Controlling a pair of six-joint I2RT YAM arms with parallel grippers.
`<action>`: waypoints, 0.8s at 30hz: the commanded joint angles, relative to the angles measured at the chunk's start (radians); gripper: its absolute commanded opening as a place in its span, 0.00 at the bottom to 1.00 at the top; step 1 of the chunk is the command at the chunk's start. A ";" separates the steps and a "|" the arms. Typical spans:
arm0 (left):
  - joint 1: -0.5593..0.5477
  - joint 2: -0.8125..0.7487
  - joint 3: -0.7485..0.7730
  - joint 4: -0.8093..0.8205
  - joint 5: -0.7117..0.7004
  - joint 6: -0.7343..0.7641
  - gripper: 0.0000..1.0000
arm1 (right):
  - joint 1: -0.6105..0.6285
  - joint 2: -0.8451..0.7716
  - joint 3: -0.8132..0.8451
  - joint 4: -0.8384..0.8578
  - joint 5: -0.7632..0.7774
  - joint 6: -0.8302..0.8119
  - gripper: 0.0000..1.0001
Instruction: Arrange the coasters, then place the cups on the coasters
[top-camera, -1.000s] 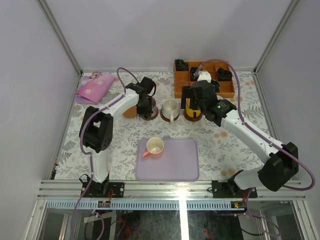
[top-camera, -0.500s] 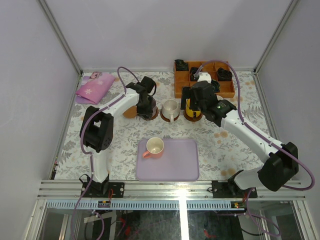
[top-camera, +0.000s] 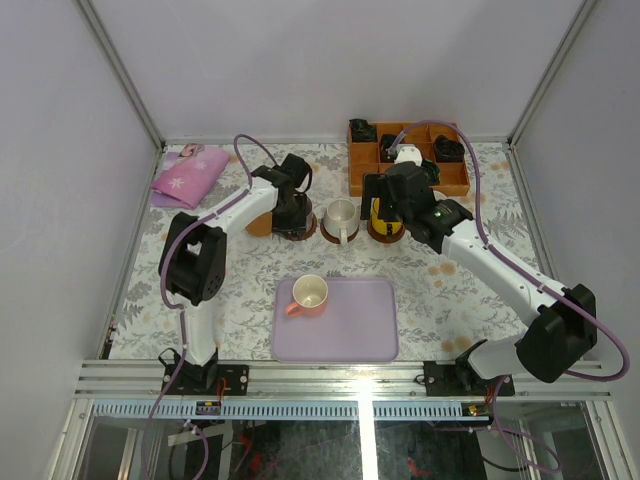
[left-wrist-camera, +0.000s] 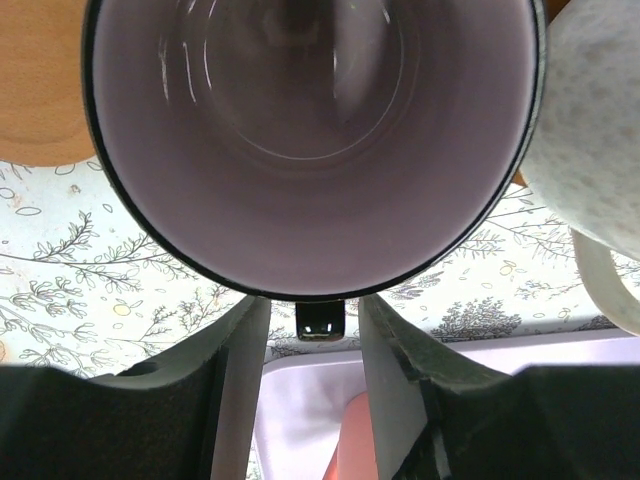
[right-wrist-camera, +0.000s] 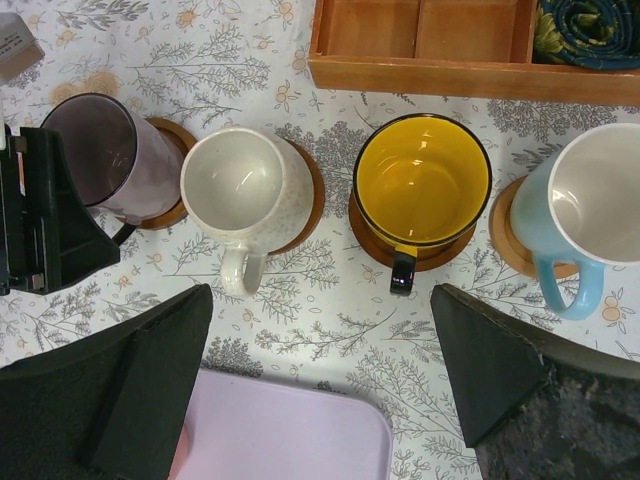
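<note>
Purple cup (right-wrist-camera: 100, 150), dark-rimmed, pale lilac inside, on brown coaster (right-wrist-camera: 172, 130)

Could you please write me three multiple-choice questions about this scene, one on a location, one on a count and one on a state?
1. Where does the pink cup stand?
A. on a stack of plates
B. on the lavender tray
C. on a coaster

2. How many cups stand on coasters?
A. two
B. four
C. five

3. How is the right gripper?
A. open and empty
B. shut on a cup's handle
C. shut on a coaster

Answers:
1 B: the top view shows it in the tray's far left corner.
2 B: the right wrist view shows the purple cup, white cup, yellow cup and light blue cup each on one.
3 A: its fingers stand wide apart with nothing between them.
</note>
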 joint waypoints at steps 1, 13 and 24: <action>-0.007 -0.049 -0.025 -0.017 -0.029 0.015 0.40 | -0.007 -0.015 0.003 0.039 -0.012 0.011 0.99; -0.006 -0.082 -0.062 -0.019 -0.064 0.009 0.40 | -0.007 -0.017 -0.013 0.045 -0.029 0.023 0.98; -0.006 -0.087 -0.064 -0.027 -0.076 0.007 0.41 | -0.007 -0.022 -0.025 0.049 -0.023 0.021 0.99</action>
